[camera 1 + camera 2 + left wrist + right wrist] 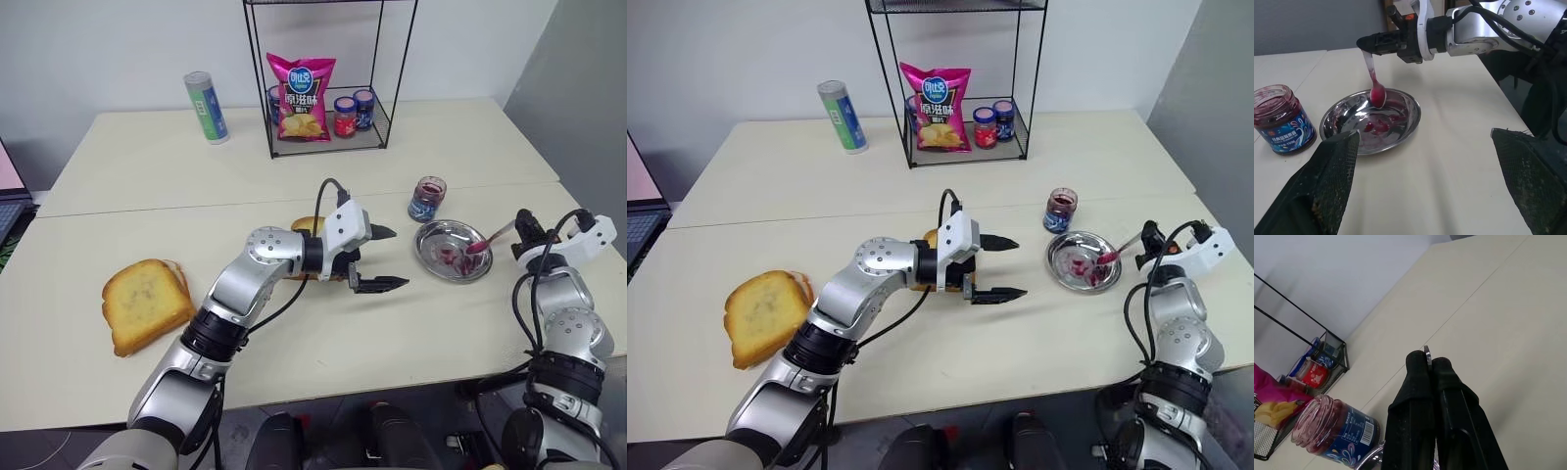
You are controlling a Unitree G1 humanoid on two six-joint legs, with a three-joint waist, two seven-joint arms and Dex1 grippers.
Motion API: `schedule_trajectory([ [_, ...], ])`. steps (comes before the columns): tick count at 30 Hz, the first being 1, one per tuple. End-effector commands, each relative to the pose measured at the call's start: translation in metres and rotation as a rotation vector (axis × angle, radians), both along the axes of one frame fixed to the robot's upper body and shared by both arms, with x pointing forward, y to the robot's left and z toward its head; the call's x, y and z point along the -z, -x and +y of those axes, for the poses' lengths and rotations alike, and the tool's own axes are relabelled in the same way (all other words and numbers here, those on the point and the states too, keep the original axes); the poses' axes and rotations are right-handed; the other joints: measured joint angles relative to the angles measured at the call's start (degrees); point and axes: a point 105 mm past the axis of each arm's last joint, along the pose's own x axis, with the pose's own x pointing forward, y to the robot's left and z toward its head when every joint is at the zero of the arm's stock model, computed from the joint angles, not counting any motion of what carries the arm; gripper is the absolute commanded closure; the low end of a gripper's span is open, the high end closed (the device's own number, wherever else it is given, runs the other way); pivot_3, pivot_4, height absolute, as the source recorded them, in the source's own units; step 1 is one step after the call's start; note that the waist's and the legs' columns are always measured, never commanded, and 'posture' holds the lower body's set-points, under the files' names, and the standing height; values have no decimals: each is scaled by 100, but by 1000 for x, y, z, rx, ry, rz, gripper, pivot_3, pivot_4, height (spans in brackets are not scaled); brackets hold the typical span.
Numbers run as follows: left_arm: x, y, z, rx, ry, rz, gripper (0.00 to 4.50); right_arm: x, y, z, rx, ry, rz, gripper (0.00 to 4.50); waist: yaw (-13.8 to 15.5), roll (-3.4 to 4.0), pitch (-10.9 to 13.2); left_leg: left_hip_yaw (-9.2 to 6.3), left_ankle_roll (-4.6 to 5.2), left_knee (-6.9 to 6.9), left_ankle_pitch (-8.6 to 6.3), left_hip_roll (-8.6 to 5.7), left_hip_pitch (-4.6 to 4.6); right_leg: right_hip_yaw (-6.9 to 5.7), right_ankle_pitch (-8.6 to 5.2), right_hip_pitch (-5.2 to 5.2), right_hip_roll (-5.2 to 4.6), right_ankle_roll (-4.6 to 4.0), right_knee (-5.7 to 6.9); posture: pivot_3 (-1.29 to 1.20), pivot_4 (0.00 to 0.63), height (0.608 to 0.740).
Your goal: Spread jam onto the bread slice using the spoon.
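1. The left arm reaches across the middle of the cream counter (294, 362), forearm slanting toward the right side, with the left gripper (384, 258) pointing sideways at the dish. Its two black fingers (380, 285) are spread wide apart with nothing between them; in the left wrist view their pads look rough and mesh-textured.
2. The right arm stands at the counter's right edge, its wrist bent so the right gripper (523, 228) points roughly level toward the dish. Its fingers (1422, 382) are clenched tight on the spoon (1374, 73), gripping the thin silver handle at its end.
3. The spoon slopes down from the right fingers, and its red-coated bowl hangs over the round dish (431, 257), at or just above its inner surface; contact cannot be told.
4. The dish is shallow, shiny steel, smeared with red streaks, and lies between the two grippers, nearer the right one.
5. The jam (1273, 100) is dark red and glossy inside a small clear glass jar (427, 199) with a blue label, lid off, just beyond the dish from both grippers.
6. The bread slice (307, 225) is golden-brown and mostly hidden behind the left wrist, just behind the open fingers.
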Motion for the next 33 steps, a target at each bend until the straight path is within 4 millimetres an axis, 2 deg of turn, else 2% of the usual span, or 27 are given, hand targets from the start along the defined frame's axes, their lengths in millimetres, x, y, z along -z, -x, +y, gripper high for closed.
schedule_trajectory([
  [1,-11,1,-1,11,25,-48,0,-1,0,-6,4,-10,-53,4493,1,0,0,0,0,0,0,0,0,0,0,0,0,0,0,0,150,740],
  [3,-12,1,-2,10,26,-50,0,5,0,-8,6,-21,-46,4493,1,0,0,0,0,0,0,0,0,1,0,0,0,0,0,0,150,740],
  [6,-15,-2,-3,-2,38,-64,0,5,3,-14,26,-33,-54,4006,1,1,0,0,0,0,0,1,1,0,0,0,0,0,2,0,150,740],
  [11,-16,-3,-3,-6,42,-68,0,-2,7,-21,40,-24,-66,2857,-3,1,-1,2,0,1,0,1,1,2,0,0,-1,0,3,0,150,740],
  [17,-17,-7,4,-30,47,-75,0,-23,21,-42,101,-3,-106,1640,1,3,-2,1,-1,1,0,1,1,2,0,0,-1,0,4,0,150,740],
  [21,-21,-12,16,-67,45,-77,0,-50,28,-53,118,122,-118,616,-2,3,-2,4,-1,2,0,1,1,6,1,0,-3,1,4,0,150,740],
  [22,-22,-14,22,-83,41,-74,0,-58,27,-50,86,189,-110,450,-6,3,-2,4,-1,3,0,0,2,6,1,0,-3,2,4,0,150,740],
  [24,-26,-19,43,-137,25,-52,0,-79,25,-23,-94,450,-82,46,-24,11,2,6,0,2,0,0,3,8,1,-1,-3,1,7,0,150,740],
  [25,-28,-21,55,-162,15,-46,0,-83,26,-9,-195,562,-58,46,-44,19,7,6,0,3,0,0,3,7,1,-2,-3,2,9,0,150,740],
  [27,-30,-21,65,-182,5,-40,0,-83,29,3,-292,654,-28,46,-84,17,3,9,0,-1,0,0,3,14,1,-10,0,2,11,0,150,740],
  [30,-29,-25,111,-273,-88,-40,0,-84,50,40,-625,889,-4,46,-67,14,2,-2,0,1,0,7,5,3,0,-5,20,1,7,0,150,740],
  [31,-29,-27,132,-323,-125,-35,0,-81,62,52,-756,958,24,46,-66,16,4,-5,0,-2,0,7,7,0,0,-3,20,0,4,0,150,740],
  [33,-30,-26,156,-377,-163,-22,0,-71,75,61,-904,1043,83,46,-72,16,6,1,0,-6,0,8,4,2,-3,-13,20,-4,6,0,150,740],
])
